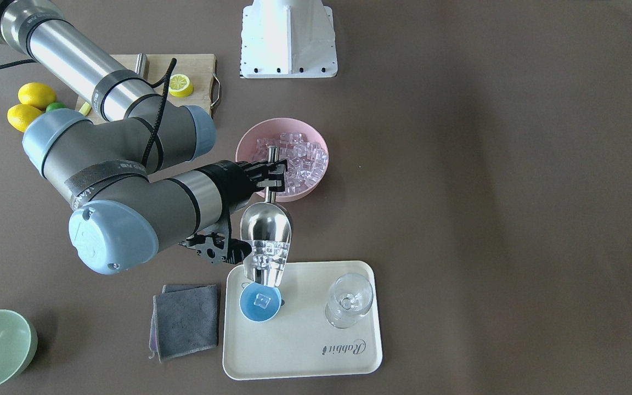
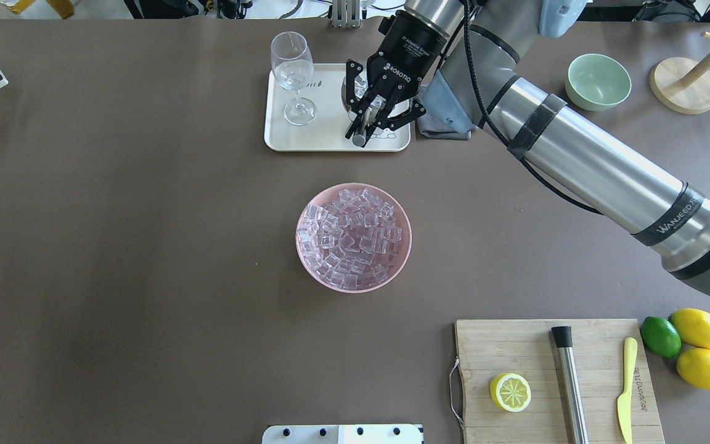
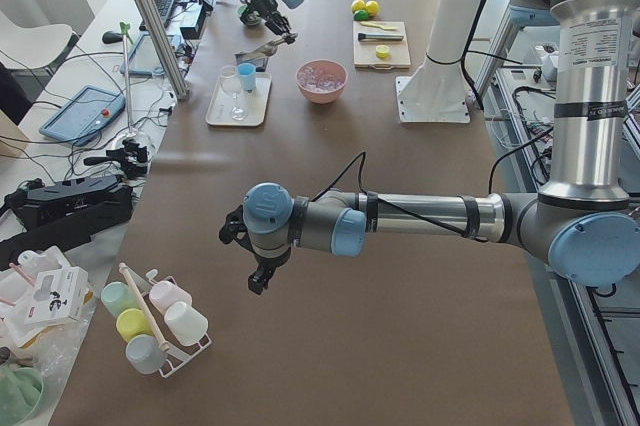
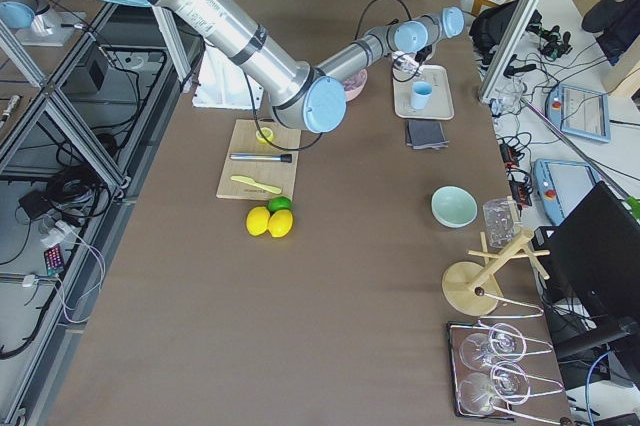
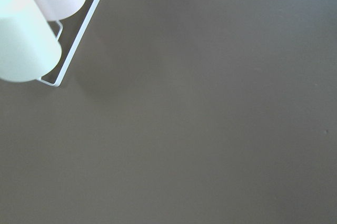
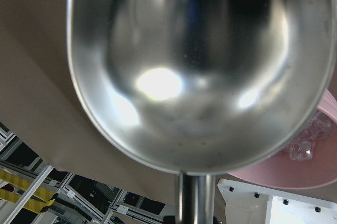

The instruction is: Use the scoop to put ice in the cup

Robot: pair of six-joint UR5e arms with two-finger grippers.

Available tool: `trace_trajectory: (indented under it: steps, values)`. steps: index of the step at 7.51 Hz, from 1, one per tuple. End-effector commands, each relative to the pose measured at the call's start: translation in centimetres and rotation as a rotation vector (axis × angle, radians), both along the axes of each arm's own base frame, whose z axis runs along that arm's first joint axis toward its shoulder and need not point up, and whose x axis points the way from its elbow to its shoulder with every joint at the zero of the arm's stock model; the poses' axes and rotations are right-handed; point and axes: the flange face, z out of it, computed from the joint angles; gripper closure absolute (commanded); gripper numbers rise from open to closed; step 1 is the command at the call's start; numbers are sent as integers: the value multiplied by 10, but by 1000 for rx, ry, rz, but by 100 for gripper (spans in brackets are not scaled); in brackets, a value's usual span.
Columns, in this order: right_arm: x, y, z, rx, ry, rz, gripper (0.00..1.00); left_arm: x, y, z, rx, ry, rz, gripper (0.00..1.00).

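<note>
Shiny steel scoop — clear ice at lip

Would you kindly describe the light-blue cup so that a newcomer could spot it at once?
Find the cream tray beside the grey cloth. Two things stand on it: a clear stemmed glass and, nearer the cloth, the cup. It is small, round, light blue, has an ice cube inside, and sits under the mouth of the steel scoop.

right arm: silver tubes, grey joints, light-blue caps | black cable | right pincer: black, ROBOTIQ lettering
</note>
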Motion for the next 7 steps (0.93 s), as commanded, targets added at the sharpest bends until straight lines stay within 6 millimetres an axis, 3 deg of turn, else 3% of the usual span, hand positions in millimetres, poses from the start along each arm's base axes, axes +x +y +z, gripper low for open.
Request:
trace_trajectory:
  steps: [1, 2, 4, 6, 7]
  values:
    - [6, -3, 4, -12, -18, 0, 100, -34, 23, 44, -98, -2, -74, 2]
    - [7, -4, 8, -19, -18, -1, 100, -44, 36, 58, -154, 5, -100, 2]
    - [12, -5, 16, -43, -46, -9, 100, -48, 37, 56, -205, 17, -148, 2]
    - [13, -5, 17, -40, -50, -10, 100, -44, 25, 21, -310, 62, -282, 2]
    - [12, -4, 17, -41, -49, -12, 100, -33, 22, 13, -335, 68, -292, 2]
